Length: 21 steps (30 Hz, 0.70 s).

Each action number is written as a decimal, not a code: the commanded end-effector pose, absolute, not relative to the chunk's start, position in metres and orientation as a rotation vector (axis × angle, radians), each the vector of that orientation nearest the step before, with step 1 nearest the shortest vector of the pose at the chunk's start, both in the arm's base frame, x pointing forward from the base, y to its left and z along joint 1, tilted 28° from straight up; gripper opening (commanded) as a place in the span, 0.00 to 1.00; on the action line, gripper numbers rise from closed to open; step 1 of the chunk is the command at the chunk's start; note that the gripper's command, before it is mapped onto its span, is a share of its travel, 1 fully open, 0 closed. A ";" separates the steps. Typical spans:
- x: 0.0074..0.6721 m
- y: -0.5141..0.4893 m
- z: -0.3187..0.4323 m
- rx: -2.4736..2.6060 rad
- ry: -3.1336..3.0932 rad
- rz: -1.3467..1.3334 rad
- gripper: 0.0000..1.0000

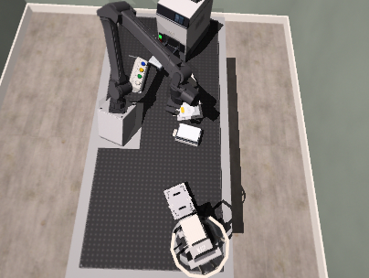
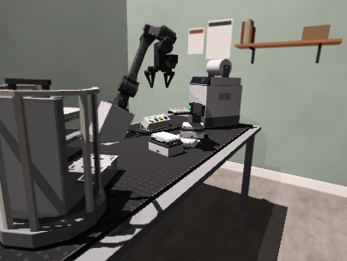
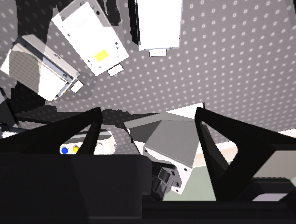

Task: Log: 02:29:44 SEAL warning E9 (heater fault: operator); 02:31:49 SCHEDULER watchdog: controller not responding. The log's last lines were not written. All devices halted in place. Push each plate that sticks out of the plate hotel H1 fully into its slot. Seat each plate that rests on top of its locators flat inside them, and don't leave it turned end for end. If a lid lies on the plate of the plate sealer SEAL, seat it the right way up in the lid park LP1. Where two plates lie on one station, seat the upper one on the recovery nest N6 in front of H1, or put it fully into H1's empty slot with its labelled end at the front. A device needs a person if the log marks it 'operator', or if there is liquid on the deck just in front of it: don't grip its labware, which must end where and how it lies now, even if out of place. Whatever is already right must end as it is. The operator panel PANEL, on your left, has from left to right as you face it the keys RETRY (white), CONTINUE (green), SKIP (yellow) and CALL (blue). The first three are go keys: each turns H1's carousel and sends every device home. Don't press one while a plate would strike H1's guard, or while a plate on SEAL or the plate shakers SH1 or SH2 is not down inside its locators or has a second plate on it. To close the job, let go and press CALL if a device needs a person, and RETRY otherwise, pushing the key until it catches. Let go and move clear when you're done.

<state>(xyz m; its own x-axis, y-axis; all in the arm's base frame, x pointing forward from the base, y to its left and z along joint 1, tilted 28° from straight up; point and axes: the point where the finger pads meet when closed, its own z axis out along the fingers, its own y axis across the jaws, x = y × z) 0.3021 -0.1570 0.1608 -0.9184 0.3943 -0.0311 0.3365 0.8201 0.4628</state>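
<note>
My gripper (image 2: 158, 79) is open and empty, high above the deck near the panel and the sealer. It also shows in the top view (image 1: 177, 101) and in the wrist view (image 3: 150, 135). The operator panel PANEL (image 1: 139, 73) with its coloured keys lies left of it; two keys show in the wrist view (image 3: 70, 149). An empty white station with a yellow patch (image 1: 189, 111) stands in front of the sealer SEAL (image 1: 183, 23). It also shows in the wrist view (image 3: 92, 37). A white plate (image 1: 188, 133) sits on the station beside it.
The plate hotel H1 (image 1: 199, 244) stands at the near end of the deck, with a white plate (image 1: 195, 230) showing in it. The recovery nest N6 (image 1: 179, 198) lies in front of it. The arm's grey pedestal (image 1: 116, 121) stands at the deck's left edge.
</note>
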 end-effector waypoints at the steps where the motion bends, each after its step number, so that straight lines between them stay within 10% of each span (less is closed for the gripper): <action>1: 0.321 -0.187 0.171 0.565 2.839 0.644 1.00; 21: 0.351 -0.237 0.154 0.568 2.842 0.644 1.00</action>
